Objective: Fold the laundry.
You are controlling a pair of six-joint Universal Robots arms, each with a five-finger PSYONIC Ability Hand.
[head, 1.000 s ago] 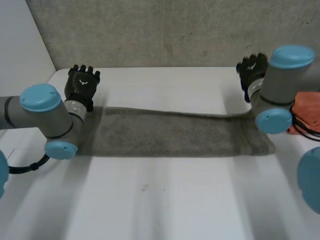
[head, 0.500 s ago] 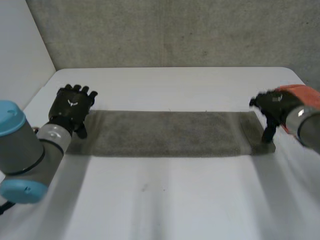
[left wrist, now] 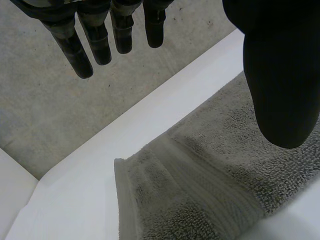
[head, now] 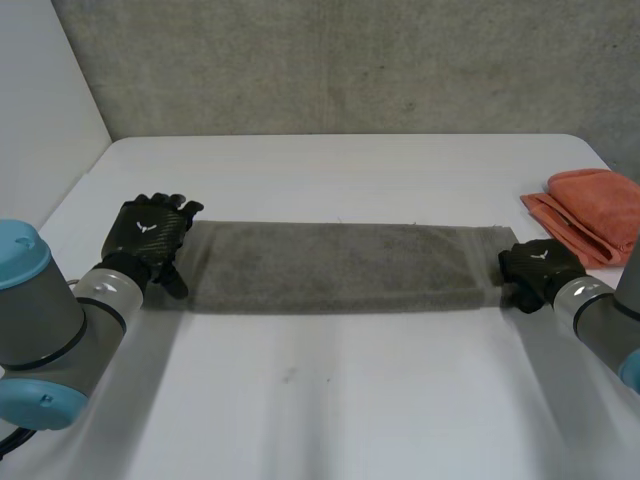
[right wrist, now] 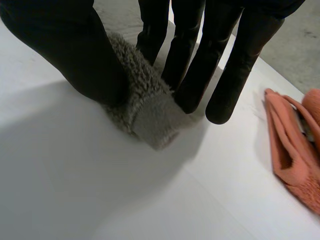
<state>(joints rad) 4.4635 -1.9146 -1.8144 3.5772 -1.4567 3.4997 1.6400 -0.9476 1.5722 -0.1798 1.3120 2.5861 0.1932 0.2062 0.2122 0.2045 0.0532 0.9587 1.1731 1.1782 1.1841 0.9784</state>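
A long grey towel point(head: 335, 265) is lying flat across mid-frame on the white table point(head: 330, 400). Its right end is being pinched between the thumb and fingers of the right hand point(head: 540, 268). At centre left, the left hand point(head: 150, 232) is being held over the other end, its fingers straight and gripping nothing. An orange cloth point(head: 590, 210) is lying at the right edge.

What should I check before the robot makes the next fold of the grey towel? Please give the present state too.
1. The right hand pinches one end of the grey towel between thumb and fingers: ok.
2. The left hand grips the other end: not ok; its fingers are straight, above the cloth.
3. The pinch holds all layers: cannot tell.
4. The towel lies flat as a long strip between the hands: ok.
5. The orange cloth lies apart from the towel: ok.
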